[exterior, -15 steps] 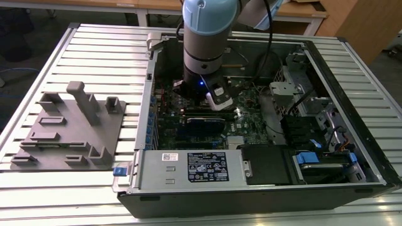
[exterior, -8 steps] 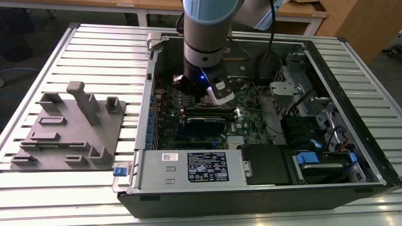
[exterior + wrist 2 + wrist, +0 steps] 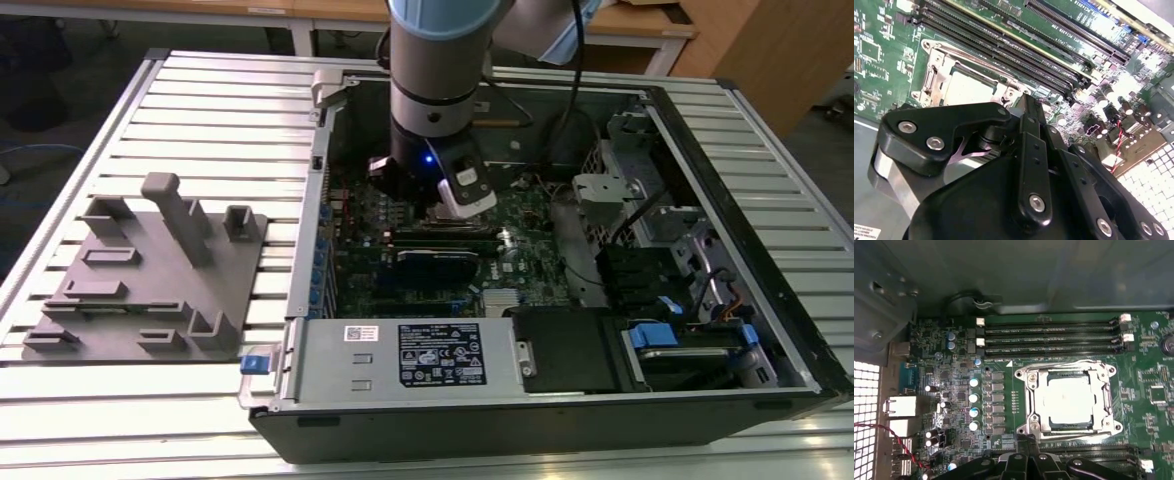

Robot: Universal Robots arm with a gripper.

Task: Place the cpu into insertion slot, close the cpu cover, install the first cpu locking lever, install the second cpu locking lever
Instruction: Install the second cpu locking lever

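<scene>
Open computer case [image 3: 534, 400] lies on the slatted surface [image 3: 200, 90] so the arm reaches down inside. Cpu cover [image 3: 1070, 371] is down over the cpu [image 3: 1069, 399], seated in the insertion slot. Claw [image 3: 1026, 440] beside socket, holding nothing; it's fully shut.

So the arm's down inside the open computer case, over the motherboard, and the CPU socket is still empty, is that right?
Not quite. The arm is down inside the case, but the insertion slot isn't empty: the first wrist view shows the cpu seated in it, framed by the cpu cover.
</scene>
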